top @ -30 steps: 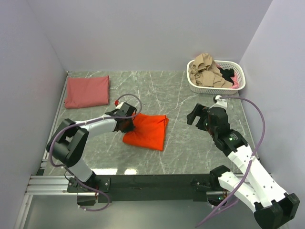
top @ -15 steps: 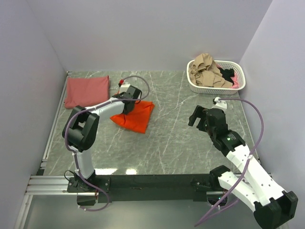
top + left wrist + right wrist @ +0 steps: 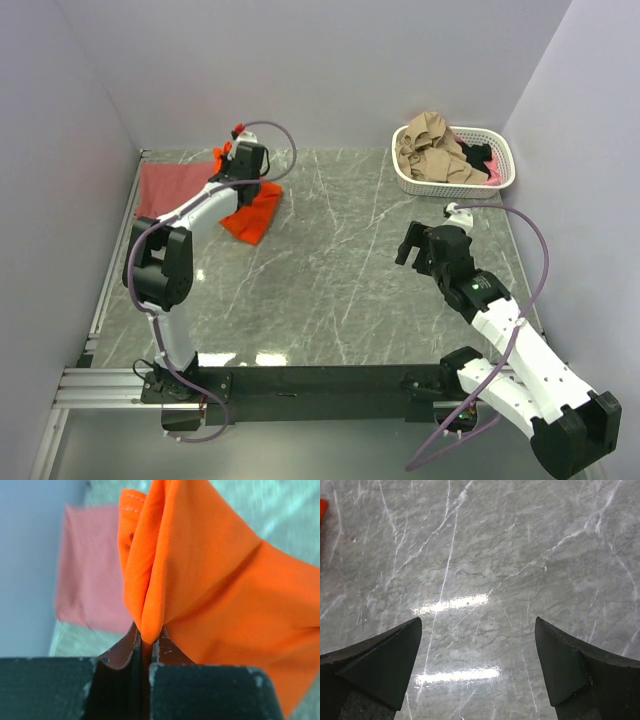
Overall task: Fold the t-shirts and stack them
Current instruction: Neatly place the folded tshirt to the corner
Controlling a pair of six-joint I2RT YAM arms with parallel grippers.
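Observation:
My left gripper is shut on a fold of the bright orange-red t-shirt, which hangs and trails from it at the back left of the table. In the left wrist view the shirt fills much of the frame, pinched between the shut jaws. The dusty brick-red t-shirt lies folded to a rectangle at the far left, just beside the gripper; it also shows in the left wrist view. My right gripper is open and empty over bare table at the right.
A white slotted basket holding tan and dark clothes stands at the back right. Walls close in the left, back and right sides. The marble table lies between the two arms.
My left gripper has carried the orange-red t-shirt from the table's middle back and left, up beside the folded brick-red shirt. The right arm has barely moved.

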